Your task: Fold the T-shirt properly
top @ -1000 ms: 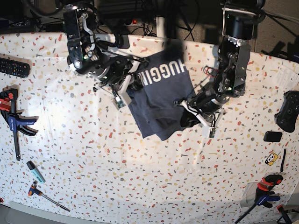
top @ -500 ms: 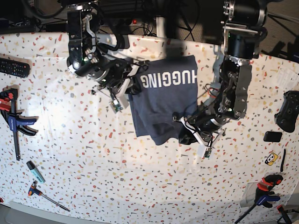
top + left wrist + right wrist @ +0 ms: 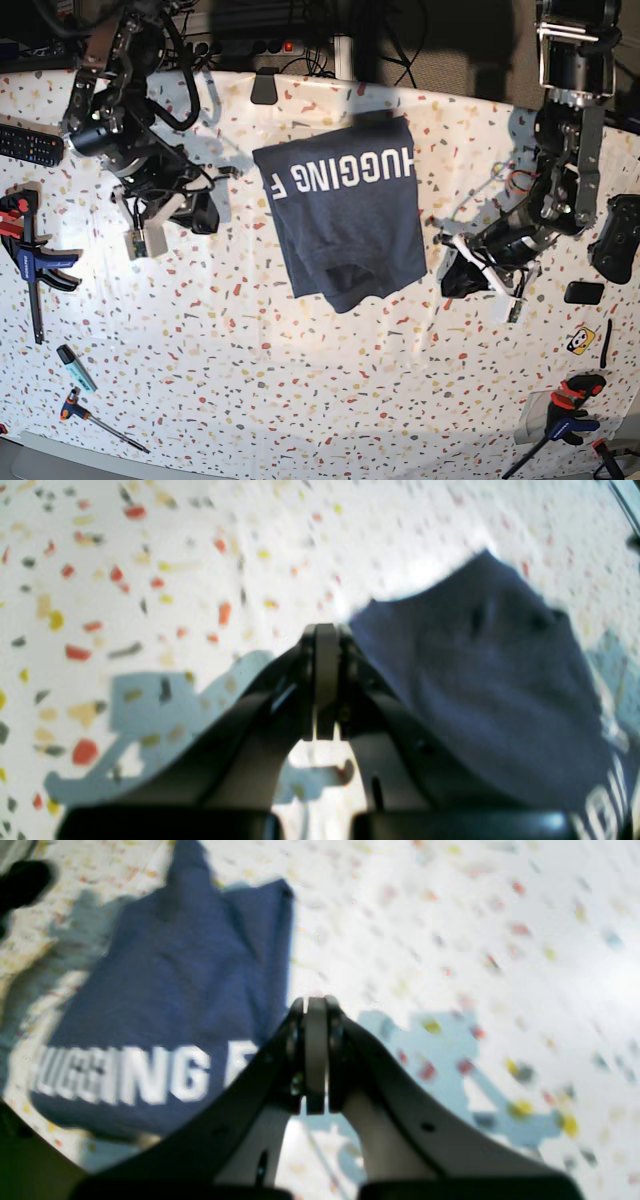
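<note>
**Shirt down on the table, both grippers clear of it**

The T-shirt [image 3: 345, 215] is seen lying in the upper centre of the base view, partly folded, its white lettering facing up along the top edge and a loose, rumpled part bulging out at the middle of the bottom edge. No cloth is held: the left gripper [image 3: 462, 276] is drawing away at the right of the frame, just off the shirt's edge, and the right gripper [image 3: 165, 215] sits well apart at the left. In both wrist views the jaws are shown pressed together with nothing between them, the left gripper [image 3: 325, 690] beside the shirt's plain corner, the right gripper [image 3: 315, 1055] near the lettered end.

The next fold is judged to need care. That rumpled lower part ought to be flattened first. Grips would best be taken at matching corners, both layers pinched, and the cloth carried over evenly so edges line up. Uneven lifting could drag the folded stack askew.
</note>
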